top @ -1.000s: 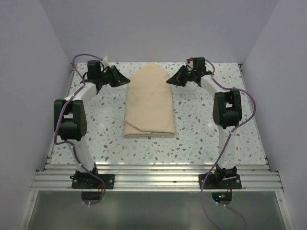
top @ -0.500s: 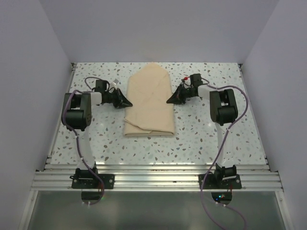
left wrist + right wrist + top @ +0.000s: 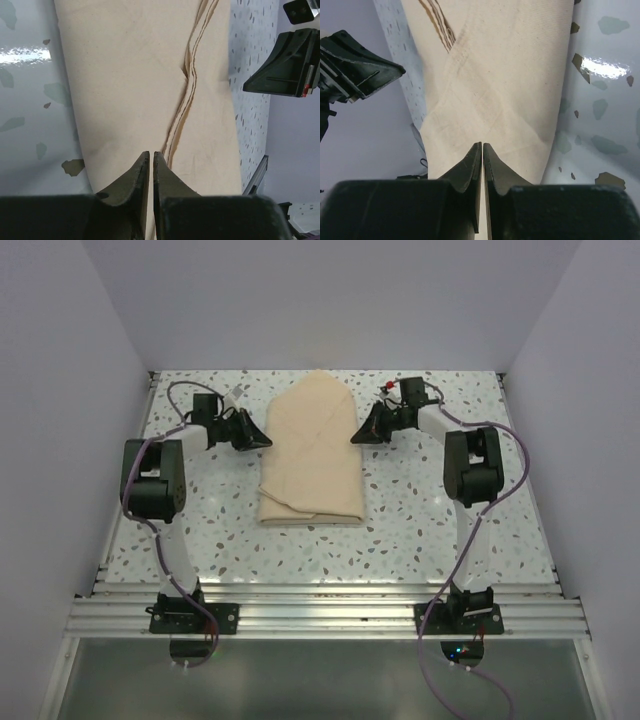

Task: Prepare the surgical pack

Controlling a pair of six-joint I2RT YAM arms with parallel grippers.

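– Looking from the top view first, where is the surgical pack (image 3: 312, 455)?

– Mid-table on the speckled tabletop (image 3: 420, 530), toward the far side. It is a tan bundle, folded long and narrow, pointed at the far end and squared at the near one. The left gripper (image 3: 262, 439) has its tip at the bundle's left edge and the right gripper (image 3: 357, 436) has its tip at the right edge.

– And the left wrist view?

– The left fingers are drawn almost together, leaving only a slit. I see nothing pinched between them. Beyond the tips lies smooth beige cloth with a layered folded edge (image 3: 187, 95) running along it.

– The right wrist view?

– The right fingers are likewise closed to a hairline and appear empty. The cloth there shows diagonal creases (image 3: 485, 105) where flaps cross.

– How would it handle?

– I judge it soft and light. It is a limp woven wrap that would sag and slide on the glossy top. Whatever it contains is hidden, so I can't tell its weight. I'd take hold of a free flap edge or corner, not the flat middle.
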